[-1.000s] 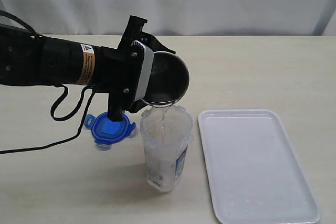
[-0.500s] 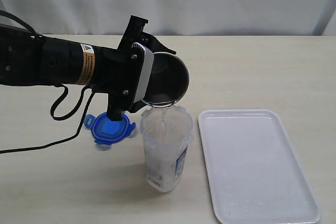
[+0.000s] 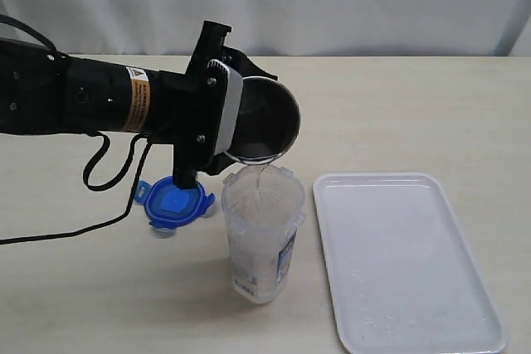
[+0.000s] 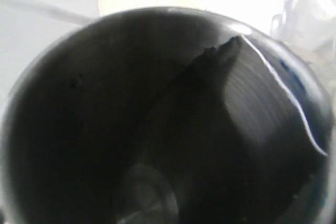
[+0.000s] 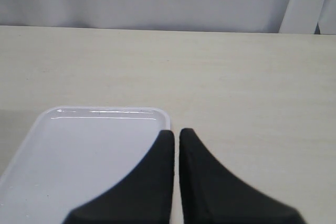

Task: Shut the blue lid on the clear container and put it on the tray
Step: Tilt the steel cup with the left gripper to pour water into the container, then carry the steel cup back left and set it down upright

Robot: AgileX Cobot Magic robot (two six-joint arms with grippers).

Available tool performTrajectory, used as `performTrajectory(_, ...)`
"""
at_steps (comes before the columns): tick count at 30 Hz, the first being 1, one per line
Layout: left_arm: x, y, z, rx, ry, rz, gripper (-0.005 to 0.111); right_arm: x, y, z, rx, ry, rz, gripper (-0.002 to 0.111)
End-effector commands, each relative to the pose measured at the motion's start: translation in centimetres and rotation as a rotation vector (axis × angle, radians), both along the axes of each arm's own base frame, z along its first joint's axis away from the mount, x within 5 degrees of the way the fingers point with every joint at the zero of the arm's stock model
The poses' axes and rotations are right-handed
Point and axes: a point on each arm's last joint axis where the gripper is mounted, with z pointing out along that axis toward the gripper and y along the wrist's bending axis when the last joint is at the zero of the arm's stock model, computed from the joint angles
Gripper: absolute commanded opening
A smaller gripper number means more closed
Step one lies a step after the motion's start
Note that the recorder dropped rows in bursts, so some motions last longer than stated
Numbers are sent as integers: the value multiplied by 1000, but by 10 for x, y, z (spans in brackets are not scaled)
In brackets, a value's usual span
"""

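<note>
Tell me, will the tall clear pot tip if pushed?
Probably, if pushed high: the clear container is tall and narrow. Liquid pouring in from the steel cup likely weighs it down some. With the blue lid off, it could spill.

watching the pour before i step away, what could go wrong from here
The steel cup pours a thin stream into the clear container from above its rim; slight drift could spill onto the table.
The container is tall, narrow and lidless; a bump from the cup might tip it.
The blue lid lies beneath the arm, which could knock it.
</note>
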Motion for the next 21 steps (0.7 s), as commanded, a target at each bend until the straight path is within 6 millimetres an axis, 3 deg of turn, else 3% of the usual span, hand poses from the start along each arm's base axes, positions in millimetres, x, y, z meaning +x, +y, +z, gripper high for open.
performTrajectory(1,1,-4,9,-126,119,77,0,0,0,-1,-2,-3,2,4)
performTrajectory(9,5,-1,9,-289,376,288,0,0,0,-1,-2,-3,2,4)
performTrajectory(13,13,8,10,-354,423,385,0,0,0,-1,-2,-3,2,4)
performTrajectory(21,48,53,27,-642,535,632,0,0,0,-1,-2,-3,2,4)
